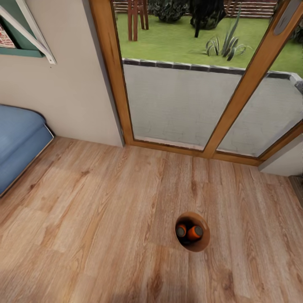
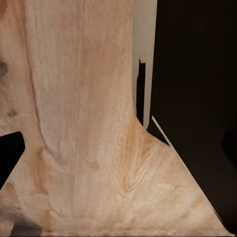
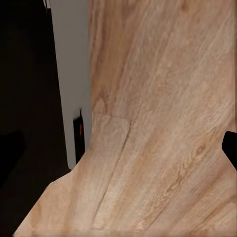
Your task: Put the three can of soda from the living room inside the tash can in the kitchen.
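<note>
Bin [image 1: 203,246] on plank floor [image 1: 105,210], apparently two orange cans [image 1: 195,232] inside

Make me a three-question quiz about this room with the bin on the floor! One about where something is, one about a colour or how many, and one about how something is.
1. Where does the tash can stand?
A. On the wood floor
B. On the blue sofa
C. Outside on the grass

2. How many orange cans can you see inside it?
A. None
B. Two
C. Five

3. How is the bin?
A. Tipped over on its side
B. Closed with a lid
C. Standing upright and open on top

Answers:
1. A, wood planks surround the bin on every side.
2. B, two orange cans lie side by side inside; something dark lies beside them, too shadowed to name.
3. C, its round rim faces up and you look straight in.
</note>
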`<state>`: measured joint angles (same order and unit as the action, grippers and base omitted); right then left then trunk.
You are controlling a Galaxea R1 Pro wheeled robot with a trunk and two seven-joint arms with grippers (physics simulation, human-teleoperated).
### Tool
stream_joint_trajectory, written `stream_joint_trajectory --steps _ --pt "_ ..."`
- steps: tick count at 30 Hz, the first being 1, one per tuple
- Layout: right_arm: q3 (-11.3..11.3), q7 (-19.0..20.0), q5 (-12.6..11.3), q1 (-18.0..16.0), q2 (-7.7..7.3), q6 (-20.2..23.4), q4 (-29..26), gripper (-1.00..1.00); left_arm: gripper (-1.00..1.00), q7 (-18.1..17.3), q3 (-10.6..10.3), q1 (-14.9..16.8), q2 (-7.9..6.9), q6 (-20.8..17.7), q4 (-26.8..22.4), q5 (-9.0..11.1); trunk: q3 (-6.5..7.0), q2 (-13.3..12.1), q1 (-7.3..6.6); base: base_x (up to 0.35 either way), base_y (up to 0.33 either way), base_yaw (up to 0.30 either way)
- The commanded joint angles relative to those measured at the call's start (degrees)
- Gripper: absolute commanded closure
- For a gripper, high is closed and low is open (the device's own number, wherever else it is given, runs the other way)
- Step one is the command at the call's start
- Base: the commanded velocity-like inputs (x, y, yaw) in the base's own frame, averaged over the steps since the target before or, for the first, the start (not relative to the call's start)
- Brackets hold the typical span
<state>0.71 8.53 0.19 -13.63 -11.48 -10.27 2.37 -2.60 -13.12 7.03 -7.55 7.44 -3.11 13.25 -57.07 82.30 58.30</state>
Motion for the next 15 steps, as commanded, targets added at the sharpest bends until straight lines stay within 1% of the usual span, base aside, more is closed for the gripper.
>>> stream_joint_trajectory --steps 1,4,5,8,9,12,15 --pt "0.0 0.0 0.0 0.2 -0.03 0.0 0.0 -1.0 -1.0 0.0 0.0 -0.7 -0.01 0.2 0.0 0.0 0.29 -0.4 -0.22 0.0 0.0 0.0" --pt "0.0 0.0 0.0 1.2 -0.1 0.0 -0.1 -1.0 -1.0 0.1 0.1 -2.5 -0.11 0.6 0.0 0.0 1.1 -1.6 -0.88 0.0 0.0 0.0" --pt "0.0 0.0 0.0 1.8 -0.06 0.0 -0.1 -1.0 -1.0 0.2 0.4 -4.1 -0.53 0.9 0.0 0.5 1.37 -2.0 -1.1 0.0 0.0 0.0" --pt "0.0 0.0 0.0 2.4 0.0 -0.1 -0.1 -1.0 -1.0 0.2 1.2 -5.0 -0.93 1.5 -0.1 1.7 2.18 -3.2 -1.76 0.0 0.0 0.0" --pt "0.0 0.0 0.0 3.2 0.03 -0.8 0.0 -1.0 -1.0 0.2 1.7 -5.4 -1.17 2.5 0.0 3.1 2.45 -3.6 -1.98 0.0 0.0 0.0" --pt "0.0 -0.3 0.0 4.5 0.09 -1.7 0.0 -1.0 -1.0 0.2 2.1 -5.7 -1.44 3.4 0.0 4.2 3.26 -4.8 -2.64 0.0 0.0 0.0" --pt "0.0 -0.5 0.0 5.3 0.2 -1.9 0.0 -1.0 -1.0 0.2 2.2 -5.8 -1.51 3.6 -0.1 4.4 4.07 -6.0 -3.3 0.0 0.0 0.0"
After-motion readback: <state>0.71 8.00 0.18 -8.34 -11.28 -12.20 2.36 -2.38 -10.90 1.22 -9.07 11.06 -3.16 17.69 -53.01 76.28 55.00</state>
